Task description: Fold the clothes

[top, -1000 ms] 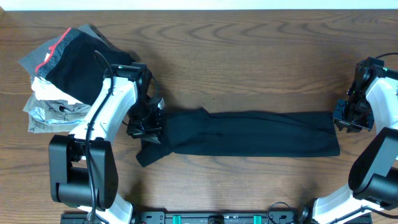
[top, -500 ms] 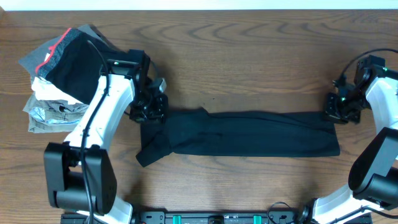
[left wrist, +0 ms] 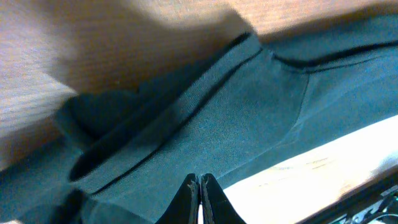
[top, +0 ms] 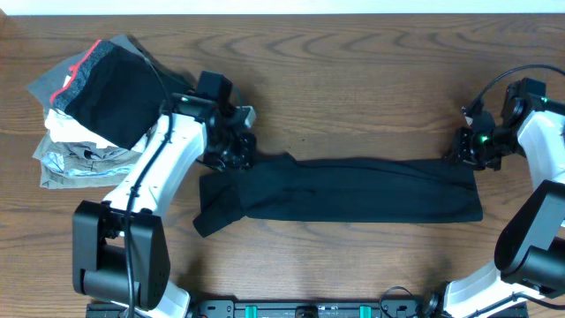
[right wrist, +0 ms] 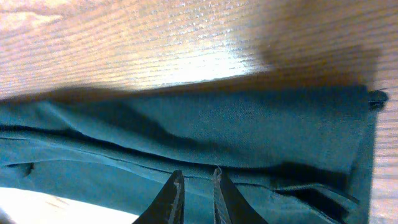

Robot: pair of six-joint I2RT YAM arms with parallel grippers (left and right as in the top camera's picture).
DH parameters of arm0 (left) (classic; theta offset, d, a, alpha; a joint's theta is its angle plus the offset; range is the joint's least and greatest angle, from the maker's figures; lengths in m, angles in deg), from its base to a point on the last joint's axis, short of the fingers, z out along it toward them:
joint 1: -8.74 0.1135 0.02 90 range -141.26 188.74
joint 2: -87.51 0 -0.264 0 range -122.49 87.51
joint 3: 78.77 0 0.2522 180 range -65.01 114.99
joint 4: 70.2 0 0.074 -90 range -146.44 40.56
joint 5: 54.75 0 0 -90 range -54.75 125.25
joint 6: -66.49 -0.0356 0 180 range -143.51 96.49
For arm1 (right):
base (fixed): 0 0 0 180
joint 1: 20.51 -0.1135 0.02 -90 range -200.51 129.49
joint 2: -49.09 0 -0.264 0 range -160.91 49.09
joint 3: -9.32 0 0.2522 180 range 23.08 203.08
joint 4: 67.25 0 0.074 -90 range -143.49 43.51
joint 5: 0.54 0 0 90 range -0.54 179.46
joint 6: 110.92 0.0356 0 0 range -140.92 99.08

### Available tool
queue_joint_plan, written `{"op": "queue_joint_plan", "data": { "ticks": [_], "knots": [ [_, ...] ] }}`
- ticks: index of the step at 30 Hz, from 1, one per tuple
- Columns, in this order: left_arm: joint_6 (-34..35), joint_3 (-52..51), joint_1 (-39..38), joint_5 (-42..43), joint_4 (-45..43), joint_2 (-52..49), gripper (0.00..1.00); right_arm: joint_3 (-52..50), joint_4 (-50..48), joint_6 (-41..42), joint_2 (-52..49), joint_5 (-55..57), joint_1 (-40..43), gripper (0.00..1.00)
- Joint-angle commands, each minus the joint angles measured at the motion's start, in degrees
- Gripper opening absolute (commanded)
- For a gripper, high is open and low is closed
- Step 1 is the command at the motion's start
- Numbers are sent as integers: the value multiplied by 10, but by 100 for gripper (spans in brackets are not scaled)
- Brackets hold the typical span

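Note:
The clothes (top: 353, 190) are one black T-shirt folded into a long strip across the table, with a sleeve sticking out at the lower left. My left gripper (top: 234, 152) hovers at the strip's upper left corner. In the left wrist view its jaws (left wrist: 199, 182) are pressed together over the dark fabric (left wrist: 236, 106) with nothing between them. My right gripper (top: 465, 152) is at the strip's upper right corner. In the right wrist view it (right wrist: 198, 174) shows a narrow gap, its tips just over a fold line of the cloth (right wrist: 217, 124).
A pile of other garments (top: 97, 106), grey, white and black with red trim, sits at the far left of the wooden table (top: 353, 79). Both arm bases stand along the front edge.
My left gripper has moved up and to the right, from the strip's left end to its upper left corner. My right gripper has moved left and up onto the upper right corner. The shirt has not shifted.

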Motion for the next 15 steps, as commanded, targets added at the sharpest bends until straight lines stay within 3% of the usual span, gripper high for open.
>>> {"op": "queue_joint_plan", "data": {
  "ticks": [1, 15],
  "knots": [
    [9, -25, -3, 5, -9, -12, 6, -23, -8, -8, 10, -10, -5, 16],
    [30, -94, -3, 11, -41, -70, 6, -73, -57, 48, 10, 84, -5, 19]
  ]
}}
